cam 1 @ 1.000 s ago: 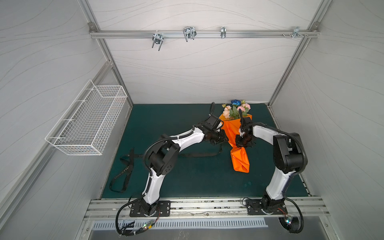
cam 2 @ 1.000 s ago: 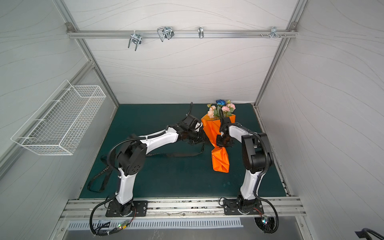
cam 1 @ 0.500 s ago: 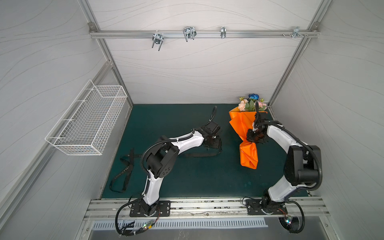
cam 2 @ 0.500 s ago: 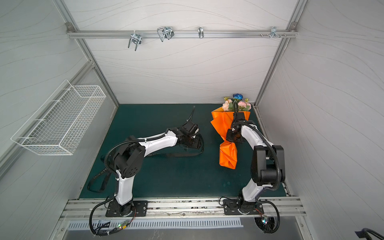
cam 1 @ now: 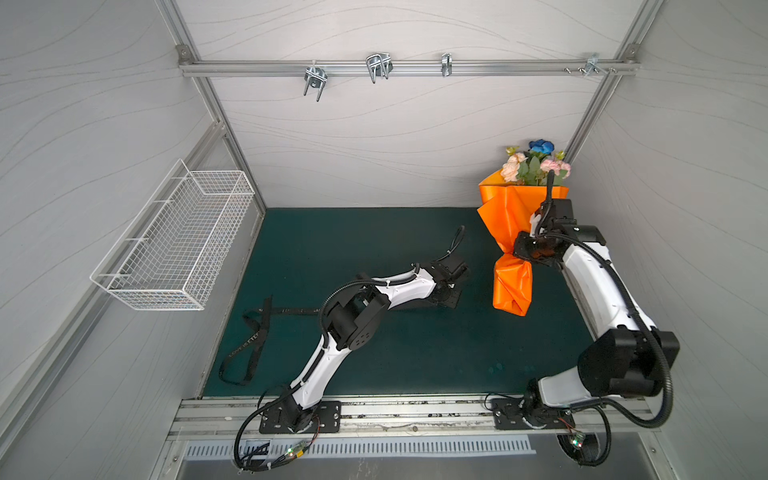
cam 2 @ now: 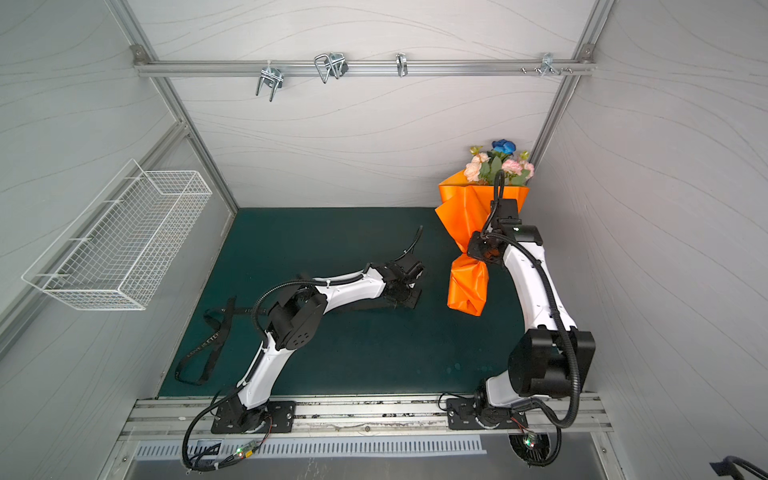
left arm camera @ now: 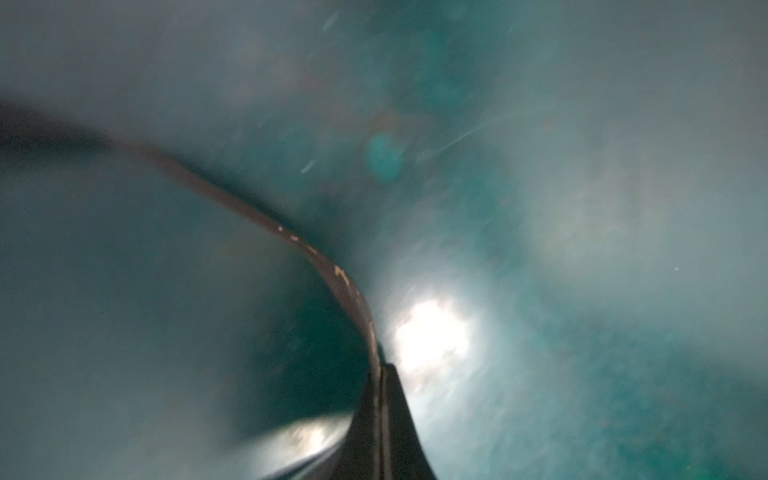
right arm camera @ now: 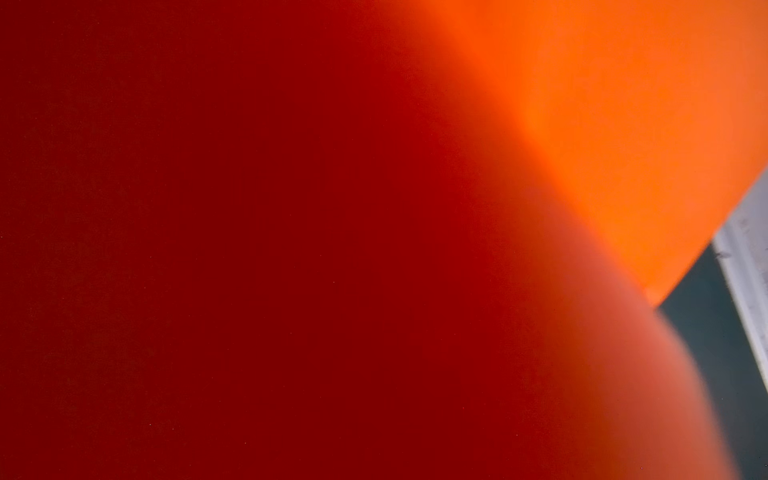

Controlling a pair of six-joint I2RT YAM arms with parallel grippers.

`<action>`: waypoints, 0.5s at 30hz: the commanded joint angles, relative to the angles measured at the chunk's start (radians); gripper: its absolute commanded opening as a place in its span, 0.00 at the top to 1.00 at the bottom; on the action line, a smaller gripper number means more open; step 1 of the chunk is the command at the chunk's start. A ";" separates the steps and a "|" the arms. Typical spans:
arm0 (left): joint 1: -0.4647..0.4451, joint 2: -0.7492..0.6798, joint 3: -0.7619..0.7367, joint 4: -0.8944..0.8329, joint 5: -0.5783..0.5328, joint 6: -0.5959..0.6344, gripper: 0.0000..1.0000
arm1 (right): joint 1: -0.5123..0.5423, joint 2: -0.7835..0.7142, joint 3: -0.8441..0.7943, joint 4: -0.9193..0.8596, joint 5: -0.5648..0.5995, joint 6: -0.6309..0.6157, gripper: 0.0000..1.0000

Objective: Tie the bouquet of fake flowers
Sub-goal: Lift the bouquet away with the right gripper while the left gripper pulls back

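My left pincer (left arm camera: 381, 370) is clamped on the black ribbon (left arm camera: 266, 220), low over the counter (cam 1: 374, 249). My right pincer (cam 1: 524, 250) pinches the orange wrapping paper (cam 1: 505, 208) at its waist, holding the bouquet of fake flowers (cam 1: 534, 166) blooms-up by the back right corner.

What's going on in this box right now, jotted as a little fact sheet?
Flowers: bouquet of fake flowers, upright in orange wrapping paper, back right corner
Right arm: right gripper shut on the paper's pinched waist
Left arm: left gripper shut on black ribbon, down near green mat
Ribbon: trails left across the mat, not around the bouquet
Tied: not yet
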 commanded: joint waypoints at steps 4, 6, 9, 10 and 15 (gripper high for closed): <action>-0.054 0.128 0.253 0.138 0.155 -0.080 1.00 | -0.073 -0.008 0.246 -0.105 -0.066 -0.018 1.00; -0.065 0.175 0.339 0.197 0.193 -0.134 1.00 | -0.087 0.010 0.312 -0.131 -0.079 -0.018 1.00; -0.087 0.272 0.514 0.270 0.259 -0.213 1.00 | -0.116 0.030 0.392 -0.154 -0.123 -0.012 1.00; -0.097 0.301 0.572 0.278 0.274 -0.233 1.00 | -0.122 0.034 0.411 -0.162 -0.135 -0.012 1.00; -0.130 0.404 0.727 0.416 0.378 -0.355 0.70 | -0.137 0.041 0.468 -0.185 -0.162 -0.015 1.00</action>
